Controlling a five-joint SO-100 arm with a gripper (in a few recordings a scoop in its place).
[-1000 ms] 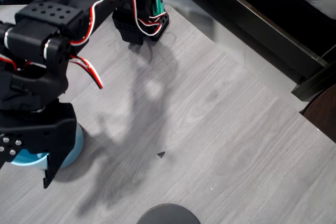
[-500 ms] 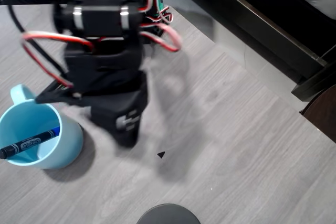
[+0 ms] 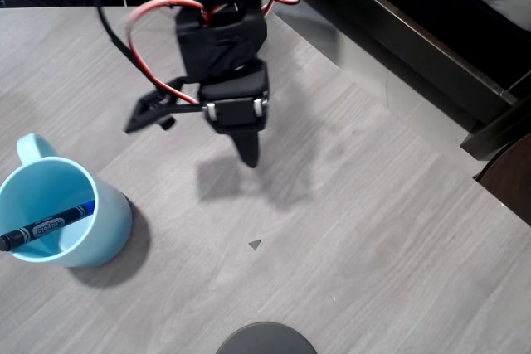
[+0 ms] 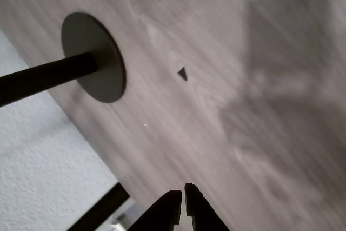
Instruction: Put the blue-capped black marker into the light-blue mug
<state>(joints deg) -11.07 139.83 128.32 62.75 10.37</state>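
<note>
The light-blue mug (image 3: 112, 223) stands upright at the lower left of the overhead view, handle toward the top left. The blue-capped black marker (image 3: 46, 226) lies slanted inside it, blue cap down in the mug and black end poking over the left rim. My gripper (image 3: 249, 153) hangs above the middle of the table, well up and to the right of the mug, pointing down. In the wrist view its fingertips (image 4: 181, 201) are shut together with nothing between them.
A dark round base (image 3: 265, 339) with a pole (image 4: 48, 74) stands at the table's front edge. A small dark triangle mark (image 3: 254, 244) lies on the grey wood table (image 3: 373, 230). Beyond the table's right edge is a dark frame (image 3: 415, 47).
The arm has swung away from above the mug, up and to the right. The marker stays in the mug, where it lay half a second ago.
</note>
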